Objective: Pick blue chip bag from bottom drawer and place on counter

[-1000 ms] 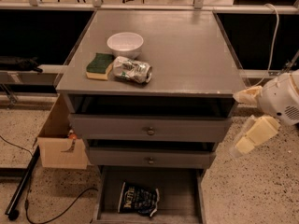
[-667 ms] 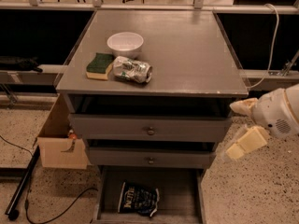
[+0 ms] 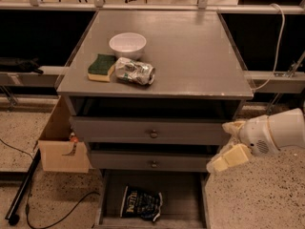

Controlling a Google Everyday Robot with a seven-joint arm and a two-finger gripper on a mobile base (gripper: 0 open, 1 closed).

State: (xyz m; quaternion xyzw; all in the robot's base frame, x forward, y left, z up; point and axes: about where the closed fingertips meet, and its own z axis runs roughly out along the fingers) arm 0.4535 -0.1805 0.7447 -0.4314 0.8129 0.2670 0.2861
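The blue chip bag (image 3: 141, 203) lies crinkled on the floor of the open bottom drawer (image 3: 183, 204), left of its middle. The counter (image 3: 190, 56) is the grey cabinet top above. My gripper (image 3: 229, 144) is at the right of the cabinet, level with the two knobbed drawers, well above and right of the bag. Its cream fingers (image 3: 228, 159) are spread apart and hold nothing.
On the counter stand a white bowl (image 3: 127, 45), a green-yellow sponge (image 3: 101, 67) and a crushed silver-green can (image 3: 135, 71). A cardboard box (image 3: 59, 147) stands left of the cabinet. A cable and a black pole (image 3: 24, 187) lie on the floor at left.
My gripper has moved left and down, closer to the cabinet's right side. The bag and counter objects have not moved.
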